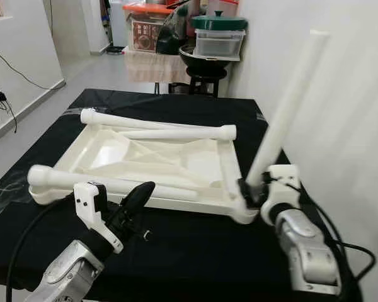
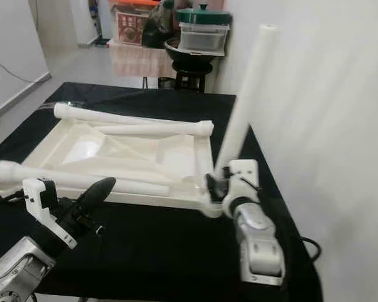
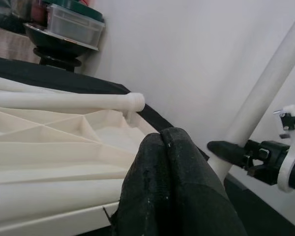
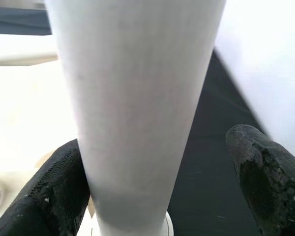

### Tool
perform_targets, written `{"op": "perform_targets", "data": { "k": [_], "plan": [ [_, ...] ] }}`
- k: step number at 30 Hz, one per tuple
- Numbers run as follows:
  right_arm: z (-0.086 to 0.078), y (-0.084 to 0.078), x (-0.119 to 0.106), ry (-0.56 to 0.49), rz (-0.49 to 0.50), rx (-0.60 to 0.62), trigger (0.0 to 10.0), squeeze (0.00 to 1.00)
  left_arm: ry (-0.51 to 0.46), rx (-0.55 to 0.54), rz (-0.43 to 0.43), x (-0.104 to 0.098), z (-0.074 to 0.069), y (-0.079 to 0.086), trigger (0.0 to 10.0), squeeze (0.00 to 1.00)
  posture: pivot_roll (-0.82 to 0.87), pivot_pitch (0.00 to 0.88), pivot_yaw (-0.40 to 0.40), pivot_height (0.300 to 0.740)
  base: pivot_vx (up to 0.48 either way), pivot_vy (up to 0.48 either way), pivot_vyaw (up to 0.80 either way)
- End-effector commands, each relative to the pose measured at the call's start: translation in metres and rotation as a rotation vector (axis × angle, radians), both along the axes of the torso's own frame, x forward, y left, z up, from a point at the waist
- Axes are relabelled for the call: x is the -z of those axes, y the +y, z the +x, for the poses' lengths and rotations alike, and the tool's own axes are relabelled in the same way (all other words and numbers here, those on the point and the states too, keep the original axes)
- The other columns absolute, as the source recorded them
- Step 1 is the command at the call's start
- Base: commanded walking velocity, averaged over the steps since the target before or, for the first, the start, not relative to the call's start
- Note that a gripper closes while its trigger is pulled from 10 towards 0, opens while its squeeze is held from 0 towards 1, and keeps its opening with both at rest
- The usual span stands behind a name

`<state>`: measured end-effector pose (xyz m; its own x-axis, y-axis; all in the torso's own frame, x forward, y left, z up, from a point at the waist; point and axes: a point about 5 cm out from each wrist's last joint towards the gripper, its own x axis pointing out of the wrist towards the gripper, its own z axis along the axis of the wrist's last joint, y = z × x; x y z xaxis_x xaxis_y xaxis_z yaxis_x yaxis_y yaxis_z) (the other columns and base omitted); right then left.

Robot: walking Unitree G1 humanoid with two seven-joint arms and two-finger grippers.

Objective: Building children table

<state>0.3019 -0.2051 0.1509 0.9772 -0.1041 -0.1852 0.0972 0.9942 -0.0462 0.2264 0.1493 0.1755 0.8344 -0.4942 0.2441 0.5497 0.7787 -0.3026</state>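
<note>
Upside-down tabletop occupies centre of black table; three loose legs lie across it, leaving its ribbed inside visible. Tilted leg stands at near right corner, close to white wall, narrow gap. Bare black strip along near edge; far edge bare too

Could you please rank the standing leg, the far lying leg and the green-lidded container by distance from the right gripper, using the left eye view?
1. Standing leg, between the right gripper jaws.
2. Far lying leg, across the tabletop's far side.
3. Green-lidded container, beyond the table.
</note>
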Motion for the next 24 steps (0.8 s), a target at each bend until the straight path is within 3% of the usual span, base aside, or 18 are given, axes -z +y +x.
{"op": "perform_targets", "data": {
  "k": [1,7,9,13,16,24],
  "plan": [
    [0.001,-0.016,-0.004,-0.009,-0.008,0.083,10.0,1.00,0.009,-0.002,0.034,0.002,-0.001,0.000,10.0,0.00,-0.06,0.000,-0.064,0.740,0.000,0.000,0.00],
    [0.002,-0.013,-0.006,-0.016,0.015,0.046,10.0,1.00,0.012,-0.019,0.064,0.002,0.000,0.001,10.0,0.00,-0.06,0.000,-0.065,0.740,0.000,0.000,0.00],
    [-0.006,0.006,0.001,-0.002,0.046,-0.056,10.0,1.00,0.028,-0.051,0.107,0.003,0.000,0.003,10.0,0.00,-0.06,0.000,-0.063,0.740,0.000,0.000,0.00],
    [-0.012,0.011,0.006,0.017,0.054,-0.078,10.0,1.00,0.039,-0.098,0.139,0.002,0.000,0.007,10.0,0.00,-0.06,0.000,-0.063,0.740,0.000,0.000,0.00],
    [-0.017,0.010,0.007,0.020,0.054,-0.085,10.0,1.00,0.049,-0.187,0.159,-0.001,0.001,0.016,10.0,0.00,-0.06,0.000,-0.063,0.740,0.000,0.000,0.00],
    [-0.024,0.006,0.008,0.027,0.061,-0.128,10.0,1.00,0.073,-0.253,0.125,-0.005,0.004,0.029,10.0,0.00,-0.05,0.000,-0.058,0.740,0.000,0.000,0.00]
  ]
}}
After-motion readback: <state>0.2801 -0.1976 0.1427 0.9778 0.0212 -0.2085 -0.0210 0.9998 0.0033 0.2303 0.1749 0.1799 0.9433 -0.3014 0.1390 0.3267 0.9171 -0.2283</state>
